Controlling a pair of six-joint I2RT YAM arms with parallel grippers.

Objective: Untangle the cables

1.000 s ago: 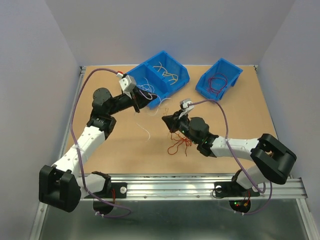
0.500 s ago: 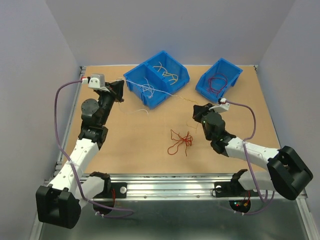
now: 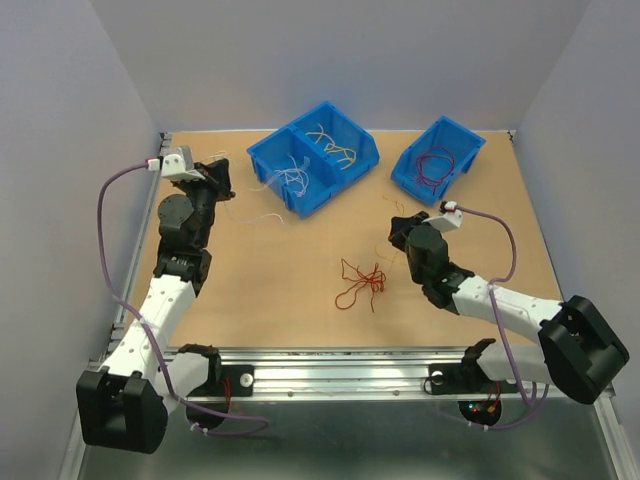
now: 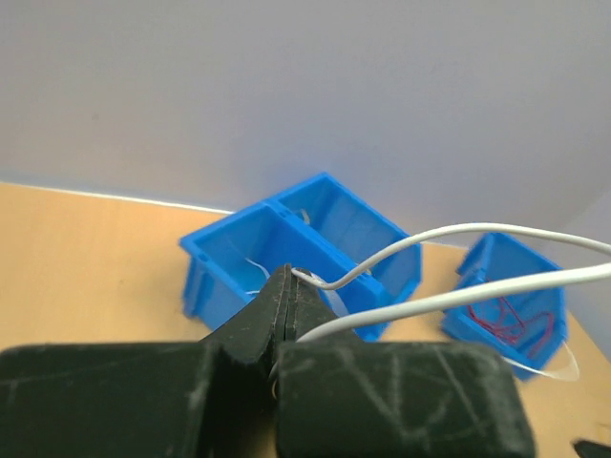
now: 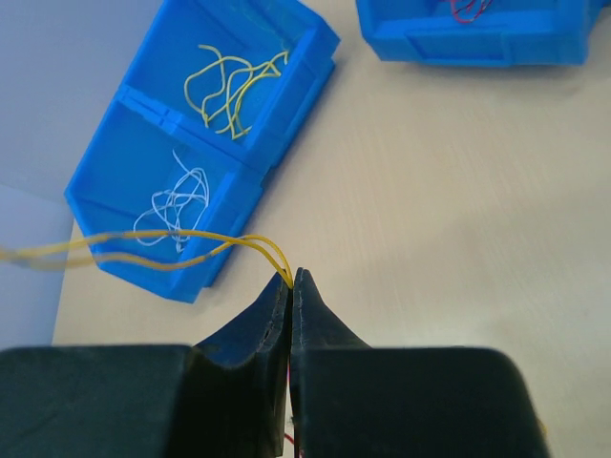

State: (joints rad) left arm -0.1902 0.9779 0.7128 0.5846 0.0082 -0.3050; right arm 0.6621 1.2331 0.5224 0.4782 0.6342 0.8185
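On the counter (image 3: 270, 290) you have two blue bins, three compartments in all, and one loose red tangle (image 3: 362, 281).

Your left end effector (image 4: 286, 279), at the far left, is pinched tight on a white cable (image 4: 430, 301), which leaves the tips as two strands running right, with the two-compartment bin (image 3: 312, 155) beyond. Your right end effector (image 5: 294, 279), right of centre, is clamped fully on a yellow cable (image 5: 172, 250), which trails away left in two strands past that bin's near corner. That bin holds several yellow cables (image 5: 229, 81) in its far compartment and a white cluster (image 5: 177, 202) in the near one. The single bin (image 3: 438, 158), at the far right, holds red cables (image 3: 432, 165). The red tangle lies on bare counter between your arms, thin, curly and looped.
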